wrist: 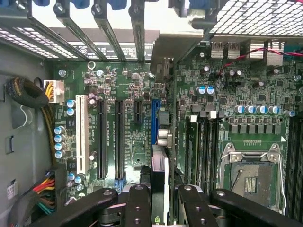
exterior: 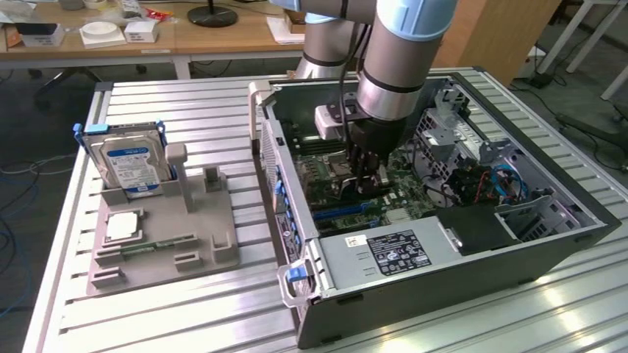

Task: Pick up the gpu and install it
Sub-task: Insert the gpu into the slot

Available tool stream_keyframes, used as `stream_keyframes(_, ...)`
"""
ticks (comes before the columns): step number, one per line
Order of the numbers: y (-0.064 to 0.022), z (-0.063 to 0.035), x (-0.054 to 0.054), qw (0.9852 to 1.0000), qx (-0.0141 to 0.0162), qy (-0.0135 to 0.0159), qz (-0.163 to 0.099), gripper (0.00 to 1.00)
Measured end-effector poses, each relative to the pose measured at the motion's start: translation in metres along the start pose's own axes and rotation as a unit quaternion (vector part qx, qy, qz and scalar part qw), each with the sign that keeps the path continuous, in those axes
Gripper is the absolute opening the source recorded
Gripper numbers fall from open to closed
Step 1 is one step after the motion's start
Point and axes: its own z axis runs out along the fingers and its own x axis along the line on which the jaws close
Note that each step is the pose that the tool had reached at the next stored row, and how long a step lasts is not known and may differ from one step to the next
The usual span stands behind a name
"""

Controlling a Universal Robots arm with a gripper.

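Wrist view: gripper (wrist: pixel 160 194) fingers clench the gpu (wrist: pixel 160 158) edge-on inside the open computer case (exterior: pixel 471 287); its long axis lines up with the motherboard's (wrist: pixel 123 80) blue slot (wrist: pixel 154 118); whether they touch is unclear.

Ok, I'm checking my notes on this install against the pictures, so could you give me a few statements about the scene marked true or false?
1. The claw grips the gpu edge-on above the motherboard. True.
2. The hard drive lies flat inside the computer case. False: it stands upright in the gray tray, outside the case.
3. The memory stick lies on the gray tray. True.
4. The computer case is closed up. False: its side is open, with the motherboard exposed.
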Motion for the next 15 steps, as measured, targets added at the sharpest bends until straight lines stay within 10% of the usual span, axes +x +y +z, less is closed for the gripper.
stream_keyframes(15,0.0034,0.0054,0.0052,1.0,0.0,0.0001,0.0,0.27)
